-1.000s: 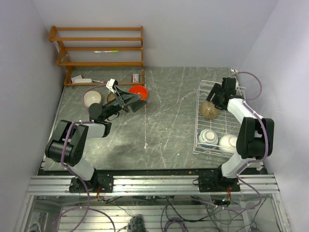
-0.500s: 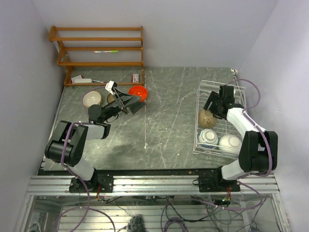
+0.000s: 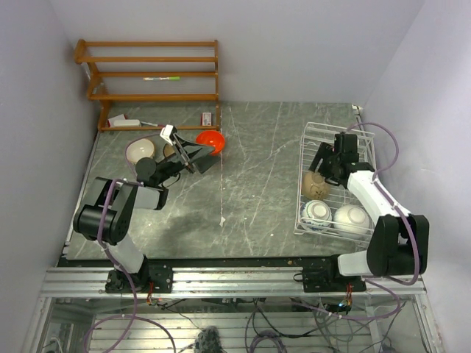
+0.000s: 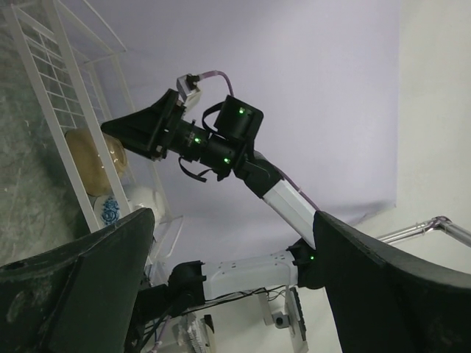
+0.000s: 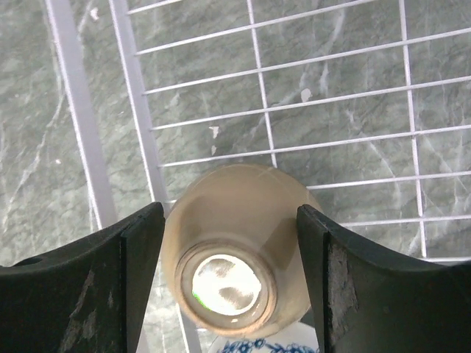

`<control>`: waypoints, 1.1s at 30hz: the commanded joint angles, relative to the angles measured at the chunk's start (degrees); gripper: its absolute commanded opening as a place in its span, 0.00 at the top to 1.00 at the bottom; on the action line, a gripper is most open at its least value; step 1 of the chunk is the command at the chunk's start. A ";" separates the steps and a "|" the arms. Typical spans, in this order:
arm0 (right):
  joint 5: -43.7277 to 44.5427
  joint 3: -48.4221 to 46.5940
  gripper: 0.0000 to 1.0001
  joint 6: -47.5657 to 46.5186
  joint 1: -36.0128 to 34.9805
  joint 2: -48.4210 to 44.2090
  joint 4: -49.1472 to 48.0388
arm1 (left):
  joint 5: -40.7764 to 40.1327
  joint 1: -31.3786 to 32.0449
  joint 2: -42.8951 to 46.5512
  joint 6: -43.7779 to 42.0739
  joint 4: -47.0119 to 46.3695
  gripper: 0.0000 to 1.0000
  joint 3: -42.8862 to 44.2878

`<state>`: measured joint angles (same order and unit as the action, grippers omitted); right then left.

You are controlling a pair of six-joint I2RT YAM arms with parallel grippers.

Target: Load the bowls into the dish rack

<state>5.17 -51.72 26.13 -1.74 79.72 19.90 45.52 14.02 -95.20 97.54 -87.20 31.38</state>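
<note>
Left pincer: top view; black fingers spread wide with nothing between them, tips just beside the glossy, round, bright orange-red bowl; contact cannot be told.
Right pincer: top view; black fingers spread, hanging over the rectangular white wire dish rack, gripping the tan-brown bowl.
Bowls in rack: a smooth, round tan-brown bowl sits by the left wall, about mid-length. A round blue-and-white patterned bowl and a smooth plain white bowl sit side by side at the near end.
Bowls on table: the orange-red bowl and a round cream-white bowl, mouth up, sit at the far left of the grey-green marbled table, well apart from the dish rack.
Background: a slatted brown wooden shelf unit stands at the far wall.
Left wrist view: the left fingers, broad, dark and matt, stand far apart with only air between. Beyond them the black-and-white right arm reaches over the rack's thin grid bars. The tan-brown bowl and the blue-and-white patterned bowl show behind those bars.
Right wrist view: the right fingers frame the tan-brown bowl from above, one at each side. The bowl lies in the dish rack, its circular foot ring toward the camera and its rounded wall by the thick side bar. Thin wires cross in a grid over the marbled table, and a sliver of blue pattern shows at the lower edge.
</note>
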 commanded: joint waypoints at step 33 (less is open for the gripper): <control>-9.82 -0.01 0.24 -1.13 -4.56 -15.08 1.51 | -56.47 0.36 -0.62 -74.82 98.63 0.17 33.54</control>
<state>-4.27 -52.66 26.48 -5.67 64.01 22.15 -6.50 13.37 -94.56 26.68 11.97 65.63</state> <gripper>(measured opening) 0.759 0.832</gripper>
